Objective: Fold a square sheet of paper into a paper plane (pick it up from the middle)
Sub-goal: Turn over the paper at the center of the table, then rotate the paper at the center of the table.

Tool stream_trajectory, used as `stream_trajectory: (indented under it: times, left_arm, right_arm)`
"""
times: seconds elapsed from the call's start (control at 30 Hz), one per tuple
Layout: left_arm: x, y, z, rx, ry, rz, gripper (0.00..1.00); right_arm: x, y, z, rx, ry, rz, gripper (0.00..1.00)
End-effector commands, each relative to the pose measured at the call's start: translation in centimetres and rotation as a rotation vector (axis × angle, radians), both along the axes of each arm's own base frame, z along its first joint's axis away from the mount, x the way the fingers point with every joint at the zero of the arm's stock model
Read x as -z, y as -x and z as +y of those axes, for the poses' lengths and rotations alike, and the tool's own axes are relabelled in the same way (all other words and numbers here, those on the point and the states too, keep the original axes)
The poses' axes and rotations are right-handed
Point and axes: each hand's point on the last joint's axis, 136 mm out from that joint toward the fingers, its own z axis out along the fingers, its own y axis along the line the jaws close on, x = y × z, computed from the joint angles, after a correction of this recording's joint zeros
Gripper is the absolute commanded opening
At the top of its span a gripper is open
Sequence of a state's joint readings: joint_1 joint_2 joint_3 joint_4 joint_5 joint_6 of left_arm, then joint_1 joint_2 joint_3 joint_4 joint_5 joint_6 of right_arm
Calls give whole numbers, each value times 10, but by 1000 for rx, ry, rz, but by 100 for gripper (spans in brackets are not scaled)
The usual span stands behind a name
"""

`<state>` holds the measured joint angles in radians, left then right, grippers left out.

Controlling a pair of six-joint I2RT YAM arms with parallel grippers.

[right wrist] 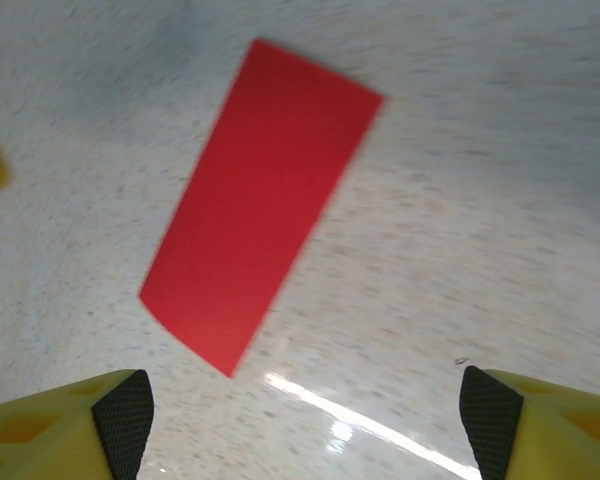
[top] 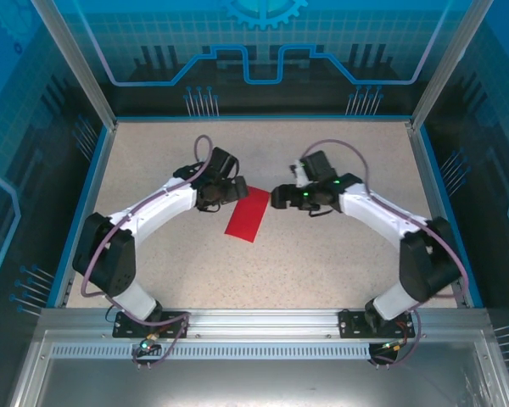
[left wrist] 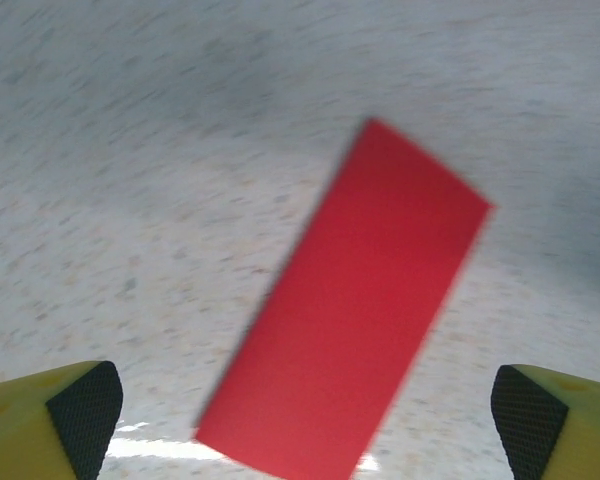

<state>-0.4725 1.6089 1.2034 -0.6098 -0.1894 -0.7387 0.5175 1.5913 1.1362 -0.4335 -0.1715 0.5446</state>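
Red paper (top: 248, 214), a flat narrow rectangle, lies between the left gripper (top: 237, 188) and right gripper (top: 277, 197), both spread and empty; best pin one end while lifting a corner squarely.

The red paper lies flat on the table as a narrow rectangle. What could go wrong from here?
1. The red paper lies flat on the table, so a hand may push or crumple it instead of lifting an edge.
2. The left hand and the right hand, both open, sit close together at its far end; they might bump each other.
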Motion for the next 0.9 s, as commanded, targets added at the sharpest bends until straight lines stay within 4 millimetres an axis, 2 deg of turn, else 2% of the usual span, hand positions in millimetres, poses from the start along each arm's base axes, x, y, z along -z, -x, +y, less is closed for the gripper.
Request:
stream_trajectory:
  times: [0.0, 0.07, 0.17, 0.27, 0.4, 0.53, 0.63, 0.73, 0.87]
  left_arm:
    - [-7, 6, 24, -123, 111, -3, 99]
    - [-2, 11, 41, -177, 140, 8, 99]
    - [2, 18, 61, -236, 159, 13, 99]
    - [3, 23, 74, -269, 174, 11, 99]
    - [4, 28, 81, -282, 181, 13, 99]
    - [7, 29, 81, -278, 186, 21, 99]
    - [8, 28, 80, -272, 192, 26, 99]
    - [10, 27, 77, -265, 201, 27, 99]
    - [11, 26, 74, -254, 217, 28, 99]
  right_arm:
    - [13, -3, 47, -62, 0, 31, 79]
    - [21, -6, 78, -107, 3, 41, 77]
    - [41, -11, 114, -147, 19, 69, 73]
    - [58, -16, 139, -173, 35, 91, 73]
    - [73, -19, 158, -203, 51, 117, 73]
    - [93, -14, 160, -249, 93, 145, 73]
    - [106, -4, 153, -304, 122, 155, 73]
    - [121, 14, 135, -394, 196, 168, 74]
    - [136, 45, 100, -527, 279, 188, 74]
